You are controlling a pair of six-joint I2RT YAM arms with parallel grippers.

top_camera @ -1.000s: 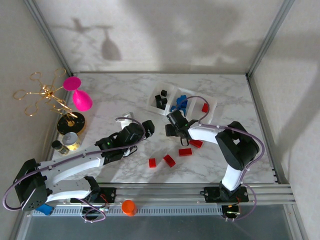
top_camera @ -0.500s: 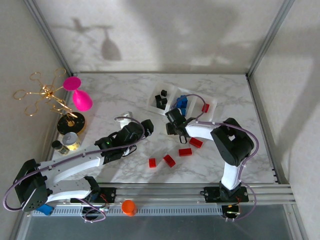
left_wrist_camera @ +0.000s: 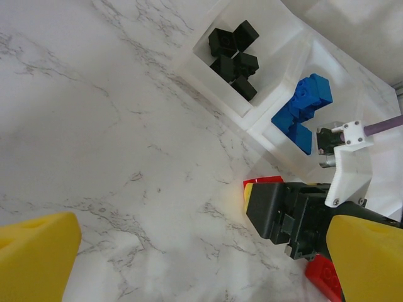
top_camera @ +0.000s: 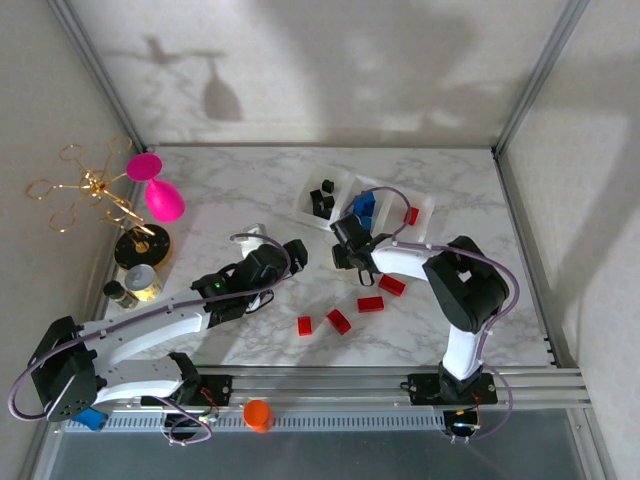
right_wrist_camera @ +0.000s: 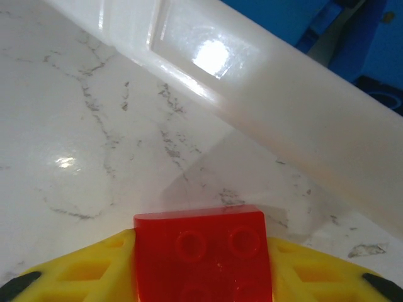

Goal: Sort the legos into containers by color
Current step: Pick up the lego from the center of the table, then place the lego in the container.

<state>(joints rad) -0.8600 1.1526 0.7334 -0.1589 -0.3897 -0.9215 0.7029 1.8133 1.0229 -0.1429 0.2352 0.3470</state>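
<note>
R pincer point(right_wrist_camera: 200, 272) clamped on red lego point(right_wrist_camera: 200, 242), low over counter point(right_wrist_camera: 75, 126), just beside white tray point(right_wrist_camera: 283, 119) wall. L pincer point(left_wrist_camera: 201, 270) wide open.

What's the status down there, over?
Left jaws open, empty. Right jaws gripping red lego beside white tray. Four more red legos loose on table. Nothing in the way.

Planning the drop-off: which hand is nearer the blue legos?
Right. The right hand, gripping a red lego, sits just outside the blue legos' compartment; the left hand hangs farther left.
</note>
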